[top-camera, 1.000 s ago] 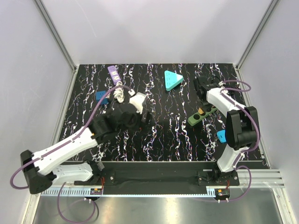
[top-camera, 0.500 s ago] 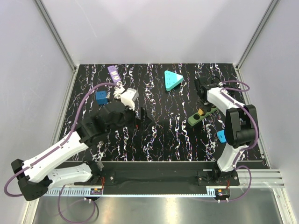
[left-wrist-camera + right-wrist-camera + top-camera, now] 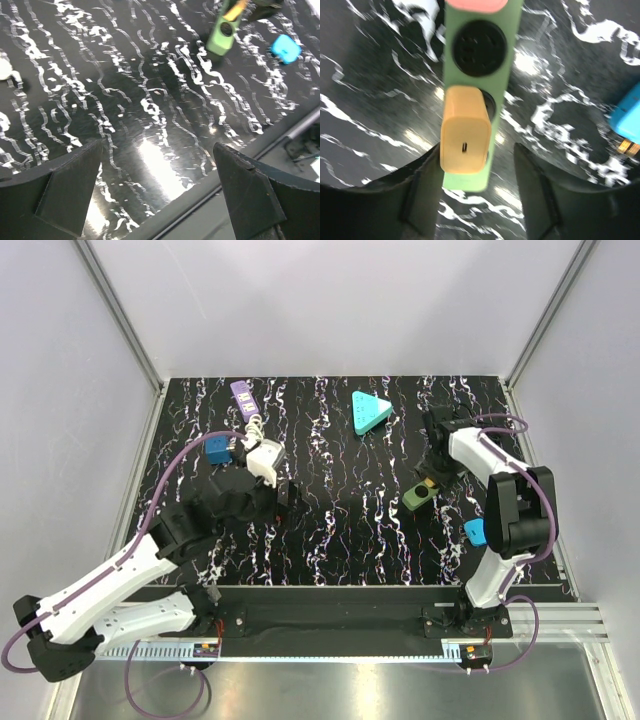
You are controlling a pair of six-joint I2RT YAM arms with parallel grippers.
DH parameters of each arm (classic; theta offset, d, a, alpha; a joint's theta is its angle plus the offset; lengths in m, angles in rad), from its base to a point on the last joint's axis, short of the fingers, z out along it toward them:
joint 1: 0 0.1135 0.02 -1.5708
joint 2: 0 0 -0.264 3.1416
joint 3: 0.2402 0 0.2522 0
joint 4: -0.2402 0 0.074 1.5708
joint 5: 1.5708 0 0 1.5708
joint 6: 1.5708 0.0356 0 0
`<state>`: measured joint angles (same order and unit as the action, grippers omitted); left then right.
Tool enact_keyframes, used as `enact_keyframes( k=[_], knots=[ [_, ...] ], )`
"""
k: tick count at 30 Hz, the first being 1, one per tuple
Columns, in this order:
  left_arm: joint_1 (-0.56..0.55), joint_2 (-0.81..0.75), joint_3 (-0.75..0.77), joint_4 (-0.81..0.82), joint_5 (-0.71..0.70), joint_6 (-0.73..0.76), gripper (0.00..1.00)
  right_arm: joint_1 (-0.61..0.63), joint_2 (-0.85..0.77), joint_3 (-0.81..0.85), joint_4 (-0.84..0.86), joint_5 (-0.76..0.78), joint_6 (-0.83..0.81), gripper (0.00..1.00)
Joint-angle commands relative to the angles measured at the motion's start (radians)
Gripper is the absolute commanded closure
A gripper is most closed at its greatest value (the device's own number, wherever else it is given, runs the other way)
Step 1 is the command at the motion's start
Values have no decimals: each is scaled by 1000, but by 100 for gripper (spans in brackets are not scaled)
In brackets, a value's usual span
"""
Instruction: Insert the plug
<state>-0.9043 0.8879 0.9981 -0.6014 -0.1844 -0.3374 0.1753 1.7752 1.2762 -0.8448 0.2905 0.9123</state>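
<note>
The green power strip (image 3: 476,30) lies on the black marbled table, with an orange plug (image 3: 465,132) standing in its socket beside an empty round socket. My right gripper (image 3: 477,172) is open just above the strip's end, one finger on each side of the orange plug, not touching. From above, the strip (image 3: 414,499) sticks out from under the right gripper (image 3: 433,470). My left gripper (image 3: 287,492) is open and empty over the table's middle-left; its wrist view shows the strip (image 3: 222,36) far off.
A light blue plug (image 3: 474,532) lies near the right edge and shows in the right wrist view (image 3: 626,120). A teal triangle block (image 3: 370,411), a purple strip (image 3: 242,395), a blue adapter (image 3: 217,448) and a white adapter (image 3: 266,459) lie at the back.
My left arm has drawn back toward the left, its gripper moving away from the table's middle. My right gripper has shifted a little over the green strip, covering its far end.
</note>
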Motion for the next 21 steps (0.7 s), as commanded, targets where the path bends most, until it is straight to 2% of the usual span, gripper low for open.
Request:
enact_keyframes(
  k=[1,10,15,21],
  knots=[
    [8,-32,-12,12,-75,44,1,-20,-23,64,-171,-27,-93,33],
    [8,-40,-44,12,-93,80,1,-23,-103,189,-238,-31,-165,27],
    [8,-44,-55,18,-99,90,1,-20,-114,244,-206,-140,-237,27],
    [10,-30,-59,23,-79,89,1,13,-166,164,-83,-326,-283,31]
  ],
)
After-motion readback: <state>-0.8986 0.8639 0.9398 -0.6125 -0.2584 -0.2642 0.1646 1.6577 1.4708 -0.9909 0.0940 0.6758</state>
